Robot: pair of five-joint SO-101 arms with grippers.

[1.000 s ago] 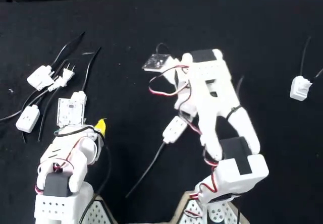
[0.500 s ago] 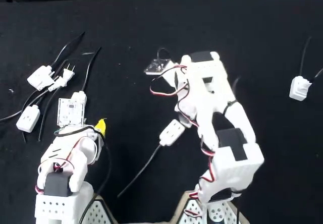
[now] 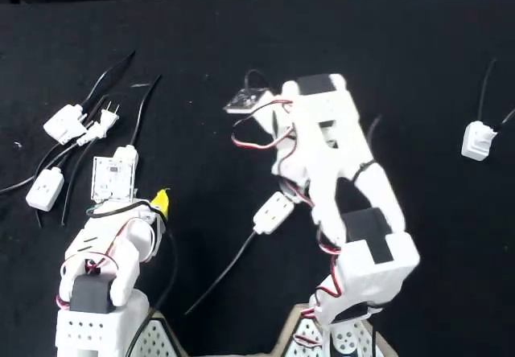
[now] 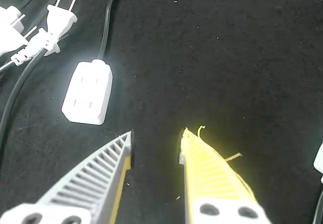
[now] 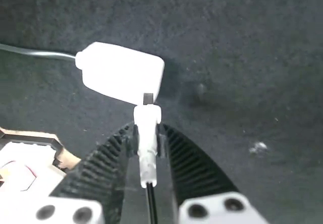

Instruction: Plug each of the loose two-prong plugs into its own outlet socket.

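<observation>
**Right gripper** (image 5: 146, 129) — closed narrow on a two-prong plug (image 5: 147, 114), black ribbed fingers (image 5: 108, 158) clamping its flat sides. Holds the plug nose against the short end face of the centre socket (image 5: 122, 72), with one dark prong showing at the seam. Judged not fully seated.

**Step in hand, as judged** — seating that plug.
- Push straight along the prong line and keep the plug square to the socket face.
- Press slowly: the centre socket lies loose and probably slides back instead of taking the prongs.
- Keep the grip firm so the smooth plug body cannot slip through the fingers.

**Centre socket** — rounded white block of glossy moulded plastic, thin cord (image 3: 229, 264) trailing from its far end.

**Left gripper** (image 4: 156, 133) — part open, holding nothing, left of the centre socket in the high view. Ribbed wedge fingers, one grey, one yellow.

**Second socket** (image 4: 87, 92) — farther left of the centre socket. White, soft-cornered, slot pairs on its upper face, black cord at one end.

**Loose plug** (image 4: 61, 13) — farther left again. Small white body, two bare metal prongs, unplugged.

**Far socket** (image 3: 479, 140) — well right of the centre socket. White, dark cord.

**Black cloth** (image 3: 201, 35) — under the centre socket. Matte, faintly fuzzy, lint-specked.
</observation>
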